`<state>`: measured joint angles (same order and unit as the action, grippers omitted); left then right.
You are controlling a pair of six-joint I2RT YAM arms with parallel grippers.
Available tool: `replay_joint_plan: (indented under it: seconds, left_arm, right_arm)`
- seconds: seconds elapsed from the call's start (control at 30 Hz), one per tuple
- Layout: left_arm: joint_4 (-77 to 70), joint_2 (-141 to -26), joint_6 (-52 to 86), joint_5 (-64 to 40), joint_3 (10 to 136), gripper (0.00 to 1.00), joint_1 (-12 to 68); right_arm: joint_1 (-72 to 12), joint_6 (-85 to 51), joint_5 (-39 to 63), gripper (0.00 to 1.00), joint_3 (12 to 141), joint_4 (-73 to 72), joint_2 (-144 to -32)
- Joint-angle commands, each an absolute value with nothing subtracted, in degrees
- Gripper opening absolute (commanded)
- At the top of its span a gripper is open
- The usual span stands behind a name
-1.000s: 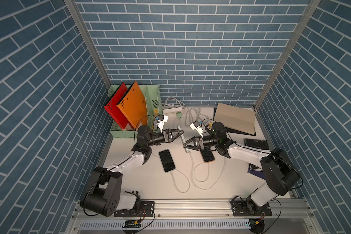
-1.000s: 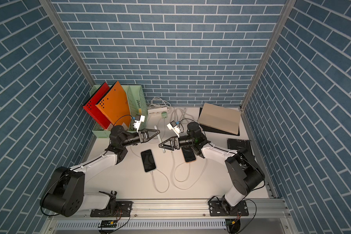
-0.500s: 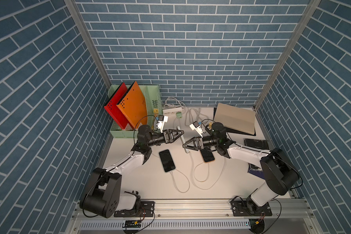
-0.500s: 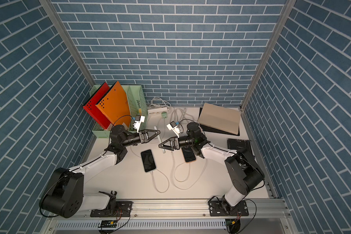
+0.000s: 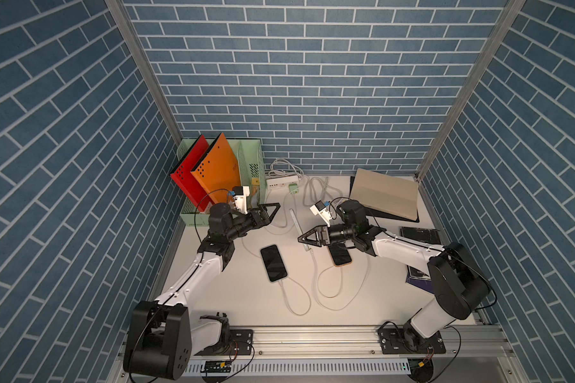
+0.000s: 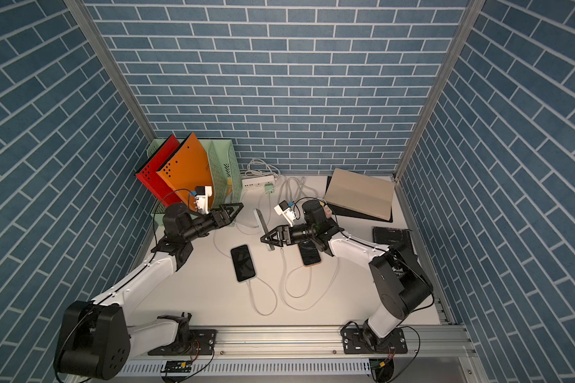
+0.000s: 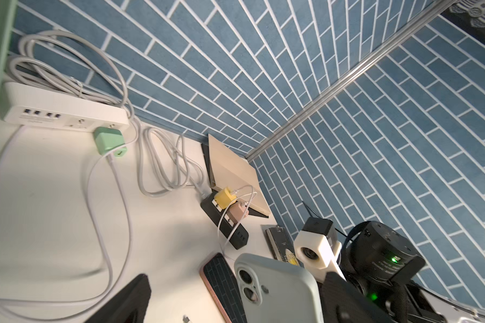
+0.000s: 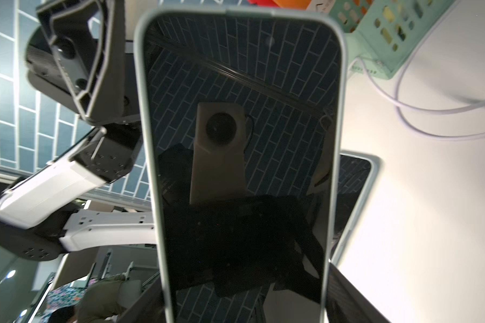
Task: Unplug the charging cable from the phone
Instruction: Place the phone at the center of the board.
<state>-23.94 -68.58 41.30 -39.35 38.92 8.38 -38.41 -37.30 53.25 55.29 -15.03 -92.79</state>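
My right gripper (image 5: 303, 239) clamps the sage-green silicone-cased phone (image 5: 298, 228) on edge, at 1 o'clock from the flat black phone (image 5: 273, 263); my left gripper (image 5: 273, 209) stands wide, empty. The case looks grippy, the glass fragile; the limp white charging cable (image 5: 313, 265) is best taken at its stiff plug. No writing is legible.

A white table (image 5: 233, 298) is seen in both top views, with a white power strip (image 5: 281, 181) laid at its back edge. Beside the strip, on the left arm's side, a green file rack (image 5: 251, 165) is stood. A beige slab (image 5: 384, 195) is set well off on the right arm's side. In front of the strip, white charging cables (image 7: 128, 221) are looped. A black-screened phone (image 5: 273, 263) and an orange-edged phone (image 5: 340, 257) are laid flat among them.
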Motion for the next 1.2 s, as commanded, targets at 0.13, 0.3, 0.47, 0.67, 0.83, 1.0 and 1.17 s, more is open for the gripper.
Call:
replay_joint_plan:
  seconds: [0.13,0.3,0.47,0.67,0.83,1.0,1.17]
  left_arm:
    - [-15.0,-67.7,37.99,-28.85,39.24,1.0,8.0]
    - [-12.95,-67.79,38.04,-25.78,39.46,1.0,8.0]
    - [-11.65,-67.11,38.05,-23.48,39.51,1.0,8.0]
    - [-8.35,-67.15,38.05,-19.78,40.2,1.0,8.04]
    - [-6.51,-67.34,38.37,-17.65,40.47,1.0,8.02]
    - [-5.23,-67.1,38.87,-15.96,40.62,1.0,8.08]
    - [-2.38,-66.97,39.36,-13.66,41.34,1.0,8.09]
  right_arm:
    - [-41.8,-25.57,31.37,0.18,64.2,9.01,-94.25]
    - [-45.48,-24.76,18.54,0.15,69.2,18.38,-97.14]
    - [-47.79,-27.08,7.84,0.14,72.25,25.05,-99.84]
    - [-50.96,-27.91,-4.19,0.14,78.49,35.26,-105.86]
    - [-52.79,-27.87,-8.56,0.15,81.9,40.02,-110.11]
    - [-54.06,-27.34,-9.61,0.18,83.4,42.34,-113.44]
    - [-54.49,-27.21,-9.67,0.21,83.17,42.47,-115.08]
